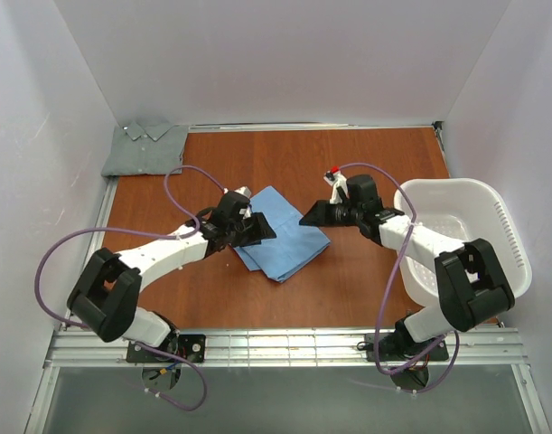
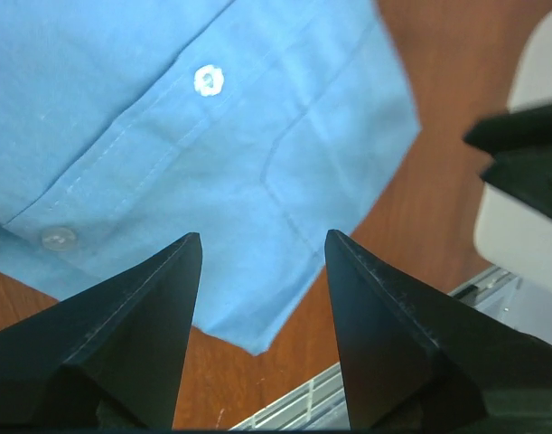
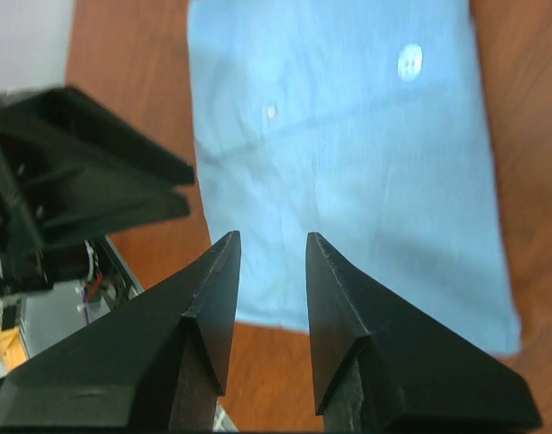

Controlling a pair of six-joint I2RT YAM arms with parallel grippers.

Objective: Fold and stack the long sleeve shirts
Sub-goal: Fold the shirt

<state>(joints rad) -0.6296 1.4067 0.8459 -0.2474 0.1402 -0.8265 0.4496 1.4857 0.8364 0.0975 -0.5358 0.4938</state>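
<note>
The light blue shirt [image 1: 283,240] lies folded into a small rectangle in the middle of the wooden table; it fills much of the left wrist view [image 2: 194,145] and the right wrist view [image 3: 357,154]. The grey-green shirt [image 1: 145,148] lies folded in the far left corner, collar up. My left gripper [image 1: 265,229] hovers at the blue shirt's left edge, open and empty [image 2: 262,249]. My right gripper [image 1: 307,217] is at the shirt's right edge, open and empty [image 3: 271,249]. The two grippers face each other across the shirt.
A white plastic laundry basket [image 1: 501,226] stands at the right edge of the table [image 1: 366,163], beside my right arm. White walls close in the back and both sides. A metal rail runs along the near edge [image 1: 285,344].
</note>
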